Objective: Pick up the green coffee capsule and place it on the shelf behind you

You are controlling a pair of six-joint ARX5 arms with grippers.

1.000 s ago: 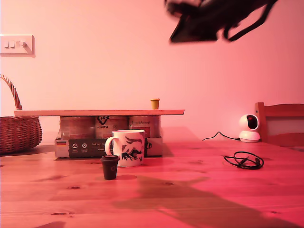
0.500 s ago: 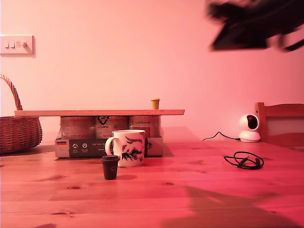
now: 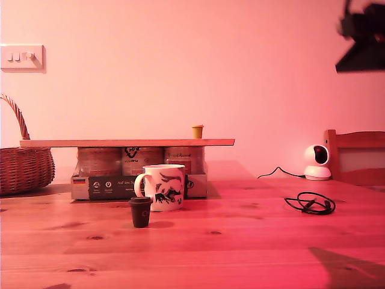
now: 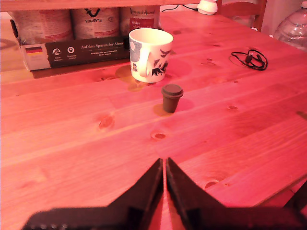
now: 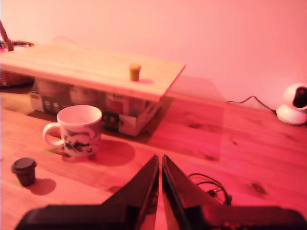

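The green capsule stands upright on the shelf. My first gripper and my second gripper both have jaws pressed together, holding nothing.

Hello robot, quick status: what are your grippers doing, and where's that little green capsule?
My first gripper and second gripper shut, empty. Green coffee capsule upright on the shelf. Mug and dark capsule on the table, clear of it.

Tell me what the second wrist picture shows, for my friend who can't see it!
A tiny green coffee capsule stands upright on the shelf, a pale wooden plank resting on a box of tins. Nearer on the wooden table are a white mug and a dark capsule. My second gripper hangs above the table, jaws closed and empty.
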